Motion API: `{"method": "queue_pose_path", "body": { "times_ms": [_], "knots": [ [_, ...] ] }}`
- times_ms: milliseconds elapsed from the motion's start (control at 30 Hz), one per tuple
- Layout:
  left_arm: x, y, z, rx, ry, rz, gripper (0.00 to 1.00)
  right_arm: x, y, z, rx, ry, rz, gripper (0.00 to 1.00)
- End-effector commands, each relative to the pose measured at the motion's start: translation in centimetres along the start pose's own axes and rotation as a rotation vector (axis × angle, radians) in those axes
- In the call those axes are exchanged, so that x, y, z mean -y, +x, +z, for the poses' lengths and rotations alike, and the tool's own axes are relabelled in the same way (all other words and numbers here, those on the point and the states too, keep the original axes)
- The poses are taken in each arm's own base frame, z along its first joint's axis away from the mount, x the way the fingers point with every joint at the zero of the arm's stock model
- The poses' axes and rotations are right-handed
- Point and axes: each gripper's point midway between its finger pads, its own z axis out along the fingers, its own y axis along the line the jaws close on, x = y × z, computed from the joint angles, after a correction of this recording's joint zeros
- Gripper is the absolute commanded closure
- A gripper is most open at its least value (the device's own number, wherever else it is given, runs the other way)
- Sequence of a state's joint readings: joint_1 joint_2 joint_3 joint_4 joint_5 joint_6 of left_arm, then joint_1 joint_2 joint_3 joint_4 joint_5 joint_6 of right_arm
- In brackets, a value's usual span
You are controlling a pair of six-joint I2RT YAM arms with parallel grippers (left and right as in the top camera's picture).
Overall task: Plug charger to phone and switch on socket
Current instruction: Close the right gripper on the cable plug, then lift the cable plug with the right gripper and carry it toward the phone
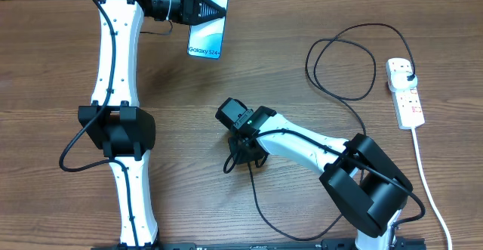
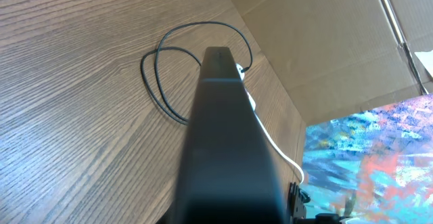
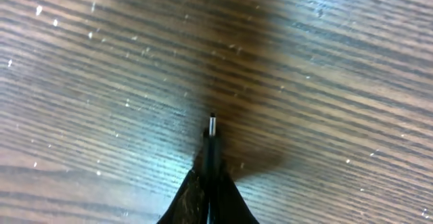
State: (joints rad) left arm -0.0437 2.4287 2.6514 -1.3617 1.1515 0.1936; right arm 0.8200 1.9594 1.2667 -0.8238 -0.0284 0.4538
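Pinching thin black charger (image 3: 212, 125), right fingers (image 3: 193, 202) meet; left fingers (image 1: 210, 8) clasp slim phone (image 1: 205, 40)

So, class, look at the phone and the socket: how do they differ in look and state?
The phone is held by the left gripper; the socket lies free on the table. The phone shows a lit blue screen; the socket is white with red marks. The socket has the charger plug in it; the phone has no cable in it yet. Both are long, slim rectangles.
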Motion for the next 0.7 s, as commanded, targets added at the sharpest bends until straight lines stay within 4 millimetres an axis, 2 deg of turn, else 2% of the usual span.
{"method": "queue_pose_path", "body": {
  "times_ms": [0,100,200,433,667],
  "knots": [
    [0.9,-0.4,-0.3,0.016,0.039,0.015,0.96,-1.9,-0.7,-0.4,-0.008,-0.08,-0.074,0.96],
    [0.9,-0.4,-0.3,0.016,0.039,0.015,0.96,-2.2,-0.9,-0.7,-0.028,-0.153,-0.071,0.96],
    [0.9,-0.4,-0.3,0.017,0.037,0.014,0.96,-1.6,-1.5,-1.0,-0.047,-0.219,-0.036,0.96],
    [0.6,-0.4,-0.4,0.016,0.022,0.013,0.96,0.9,-4.5,-2.2,-0.031,-0.386,0.095,0.96],
    [0.6,-0.4,-0.4,0.016,0.022,0.013,0.96,0.5,-7.3,-5.7,0.021,-0.725,0.091,0.96]
  ]
}}
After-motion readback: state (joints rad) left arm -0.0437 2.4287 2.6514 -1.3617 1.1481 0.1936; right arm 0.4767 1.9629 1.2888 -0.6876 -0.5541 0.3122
